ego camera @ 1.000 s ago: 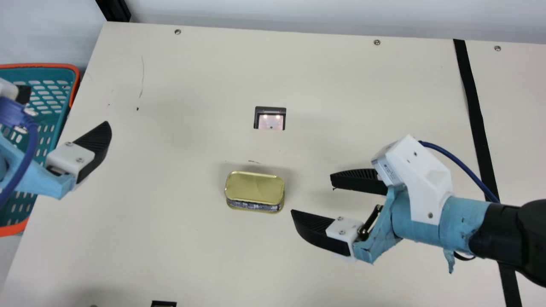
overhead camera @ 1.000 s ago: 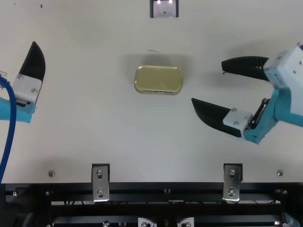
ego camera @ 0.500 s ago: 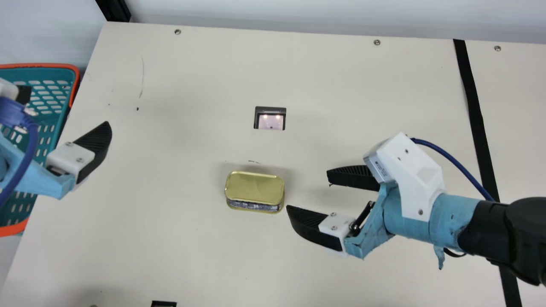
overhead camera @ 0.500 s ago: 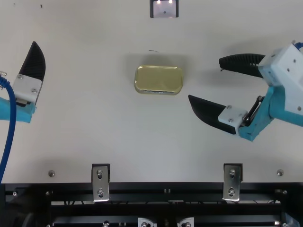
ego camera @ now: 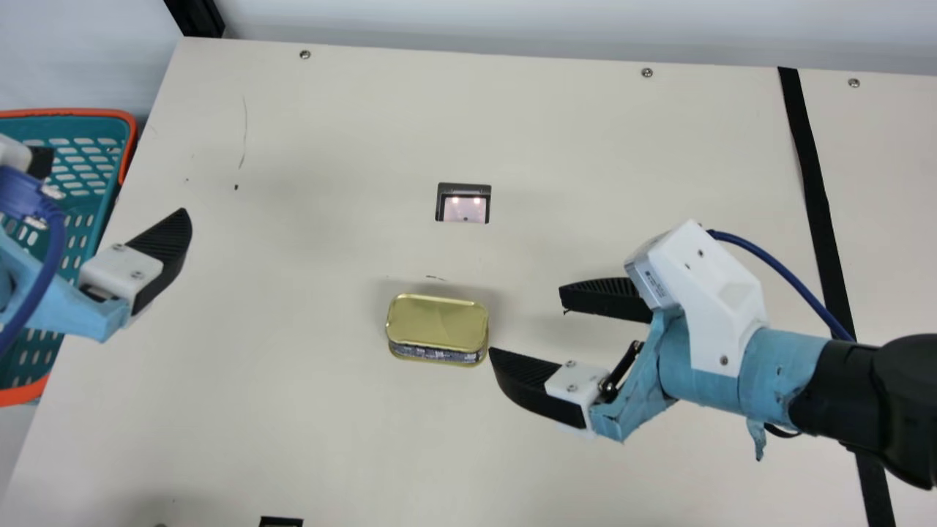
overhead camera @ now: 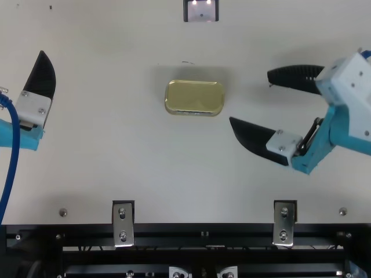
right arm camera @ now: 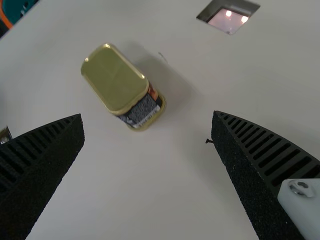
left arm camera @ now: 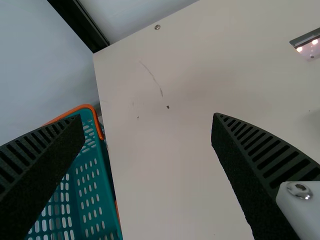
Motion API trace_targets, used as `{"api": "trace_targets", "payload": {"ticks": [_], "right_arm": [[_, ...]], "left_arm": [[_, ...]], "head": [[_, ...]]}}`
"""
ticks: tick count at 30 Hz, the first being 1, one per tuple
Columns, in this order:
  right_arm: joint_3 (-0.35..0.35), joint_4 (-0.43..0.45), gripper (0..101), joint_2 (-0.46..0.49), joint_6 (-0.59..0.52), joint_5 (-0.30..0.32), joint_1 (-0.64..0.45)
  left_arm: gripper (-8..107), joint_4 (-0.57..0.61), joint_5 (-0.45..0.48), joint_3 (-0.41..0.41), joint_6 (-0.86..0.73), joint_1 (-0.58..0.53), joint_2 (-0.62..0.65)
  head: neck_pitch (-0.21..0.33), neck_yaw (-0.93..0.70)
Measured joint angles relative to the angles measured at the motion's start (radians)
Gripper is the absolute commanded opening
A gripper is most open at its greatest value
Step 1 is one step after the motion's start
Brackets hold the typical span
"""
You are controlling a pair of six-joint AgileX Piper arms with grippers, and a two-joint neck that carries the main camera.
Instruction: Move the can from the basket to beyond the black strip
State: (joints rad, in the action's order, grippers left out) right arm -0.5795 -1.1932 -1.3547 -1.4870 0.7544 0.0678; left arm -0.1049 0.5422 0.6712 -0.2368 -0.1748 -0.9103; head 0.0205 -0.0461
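Can (ego camera: 437,323) lies flat, long axis left to right, left fingers (ego camera: 168,249) and right fingers (ego camera: 525,380) spread.

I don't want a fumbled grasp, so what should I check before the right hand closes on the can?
1. Can out of the basket: ok, it lies flat on the table.
2. Right hand open: ok.
3. Can between that hand's fingers: not ok, it lies just ahead of them.
4. Right hand low enough to grip: cannot tell.
5. Left hand out of the way: ok, it is over by the basket.
6. Can beyond the black strip: not ok, it is on the basket's side.
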Motion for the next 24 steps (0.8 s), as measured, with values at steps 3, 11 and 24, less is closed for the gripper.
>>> {"api": "trace_targets", "payload": {"ticks": [3, 11, 24], "right_arm": [[-0.02, 0.043, 101, 0.013, 0.039, -0.012, 0.015], [-0.115, 0.303, 101, 0.053, 0.199, -0.043, 0.105], [-0.389, 0.775, 101, 0.015, 0.524, 0.078, 0.369]], "left_arm": [[90, 0.0, 0.0, 0.0, 0.0, 0.0, 0.0], [90, 0.0, 0.0, 0.0, 0.0, 0.0, 0.0], [90, 0.0, 0.0, 0.0, 0.0, 0.0, 0.0]], "head": [[0.0, 0.0], [0.0, 0.0], [0.0, 0.0]]}}
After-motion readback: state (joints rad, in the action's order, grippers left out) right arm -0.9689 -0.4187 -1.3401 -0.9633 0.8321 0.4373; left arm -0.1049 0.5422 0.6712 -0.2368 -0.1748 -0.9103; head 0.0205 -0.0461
